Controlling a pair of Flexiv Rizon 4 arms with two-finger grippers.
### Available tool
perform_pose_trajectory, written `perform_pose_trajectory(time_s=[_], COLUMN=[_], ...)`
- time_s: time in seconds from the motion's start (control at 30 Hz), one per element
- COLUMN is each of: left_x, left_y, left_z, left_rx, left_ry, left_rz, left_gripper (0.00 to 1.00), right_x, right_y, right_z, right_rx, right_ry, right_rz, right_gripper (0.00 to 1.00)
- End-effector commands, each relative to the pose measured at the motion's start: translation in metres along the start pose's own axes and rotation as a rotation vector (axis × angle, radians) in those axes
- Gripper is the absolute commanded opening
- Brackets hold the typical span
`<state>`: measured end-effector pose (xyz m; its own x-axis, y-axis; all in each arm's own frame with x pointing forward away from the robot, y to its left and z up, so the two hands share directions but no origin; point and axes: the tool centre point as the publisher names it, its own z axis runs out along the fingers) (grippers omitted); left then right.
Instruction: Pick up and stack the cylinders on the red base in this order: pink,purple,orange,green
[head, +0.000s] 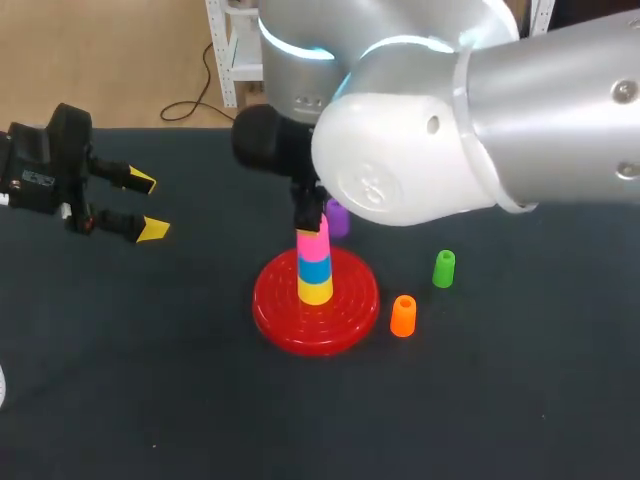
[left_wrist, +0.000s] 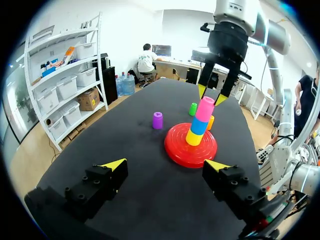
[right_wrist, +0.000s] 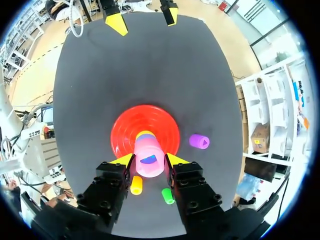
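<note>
The red base (head: 345, 318) holds a straight stack: yellow at the bottom, then blue, with the pink cylinder (head: 313, 243) on top. My right gripper (right_wrist: 149, 161) comes down from above and is shut on the pink cylinder (right_wrist: 149, 156), its yellow tips against both sides near the top (left_wrist: 205, 109). The purple cylinder (head: 338, 220) stands just behind the base. The green cylinder (head: 443, 268) and the orange cylinder (head: 403, 315) stand to the right of the base. My left gripper (head: 146, 205) hovers open and empty at the far left of the table.
The right arm's big white body (head: 480, 130) hangs over the back right of the table and hides part of it. The dark tabletop (head: 150, 380) is bare at the front and left.
</note>
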<state>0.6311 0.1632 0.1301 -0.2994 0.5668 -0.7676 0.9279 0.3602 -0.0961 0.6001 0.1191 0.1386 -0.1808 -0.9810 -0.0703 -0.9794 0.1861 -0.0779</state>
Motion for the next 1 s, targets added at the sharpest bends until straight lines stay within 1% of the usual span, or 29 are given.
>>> perform_pose_trajectory(time_s=[0.03,0.1,0.13,0.17,0.2,0.33,0.43,0.53,0.7,0.83,1.0], left_x=[0.001,0.001,0.001,0.001,0.001,0.001,0.001,0.001,0.001,0.001,0.001], left_y=[0.0,0.0,0.0,0.0,0.0,0.0,0.0,0.0,0.0,0.0,0.0], left_z=[0.0,0.0,0.0,0.0,0.0,0.0,0.0,0.0,0.0,0.0,0.0], left_rx=[-0.001,-0.001,-0.001,-0.001,-0.001,-0.001,-0.001,-0.001,-0.001,-0.001,-0.001], left_ry=[-0.005,-0.005,-0.005,-0.005,-0.005,-0.005,-0.005,-0.005,-0.005,-0.005,-0.005], left_rz=[0.002,0.002,0.002,0.002,0.002,0.002,0.002,0.002,0.002,0.002,0.002], left_gripper=[1.0,1.0,1.0,1.0,1.0,1.0,1.0,1.0,1.0,1.0,1.0], right_x=[0.002,0.002,0.002,0.002,0.001,0.001,0.002,0.002,0.004,0.001,0.0], right_y=[0.002,0.001,0.0,-0.002,-0.003,-0.009,-0.016,-0.032,-0.067,-0.093,-0.119], right_z=[0.009,0.003,-0.002,-0.008,-0.013,-0.035,-0.045,-0.048,-0.039,-0.024,0.009], right_rx=[0.001,-0.005,-0.008,-0.004,-0.007,-0.01,-0.006,0.008,0.022,0.035,0.038], right_ry=[-0.001,-0.02,-0.04,-0.055,-0.075,-0.144,-0.182,-0.209,-0.215,-0.22,-0.149], right_rz=[0.005,0.018,0.032,0.04,0.054,0.087,0.116,0.173,0.296,0.359,0.403], right_gripper=[0.0,0.0,0.21,0.76,1.0,1.0,1.0,1.0,1.0,1.0,1.0])
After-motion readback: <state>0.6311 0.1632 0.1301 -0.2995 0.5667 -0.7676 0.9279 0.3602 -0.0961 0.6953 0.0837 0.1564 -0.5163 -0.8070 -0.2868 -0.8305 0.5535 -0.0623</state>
